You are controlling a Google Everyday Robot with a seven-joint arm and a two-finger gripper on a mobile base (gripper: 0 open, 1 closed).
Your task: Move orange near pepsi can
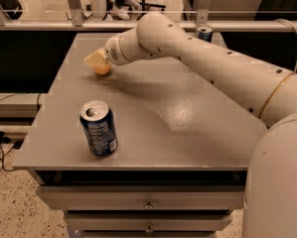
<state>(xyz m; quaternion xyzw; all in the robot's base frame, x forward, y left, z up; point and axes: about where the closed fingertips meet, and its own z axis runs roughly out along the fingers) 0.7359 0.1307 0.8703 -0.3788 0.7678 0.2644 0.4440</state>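
The pincer (95,61) hangs over the orange (103,71), well behind the upright pepsi can (99,129).

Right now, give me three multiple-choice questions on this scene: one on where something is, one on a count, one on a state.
1. Where is the orange?
A. at the far left of the table, right at the pincer
B. on the floor
C. in a drawer

2. How many cans are in view?
A. one
B. two
C. four

3. How is the blue can at the front placed?
A. on its side
B. upright
C. crushed flat

Answers:
1 A: the fruit shows at the pincer's tip, far left.
2 B: the blue can in front, plus a second can at the back edge.
3 B: its silver top faces up.
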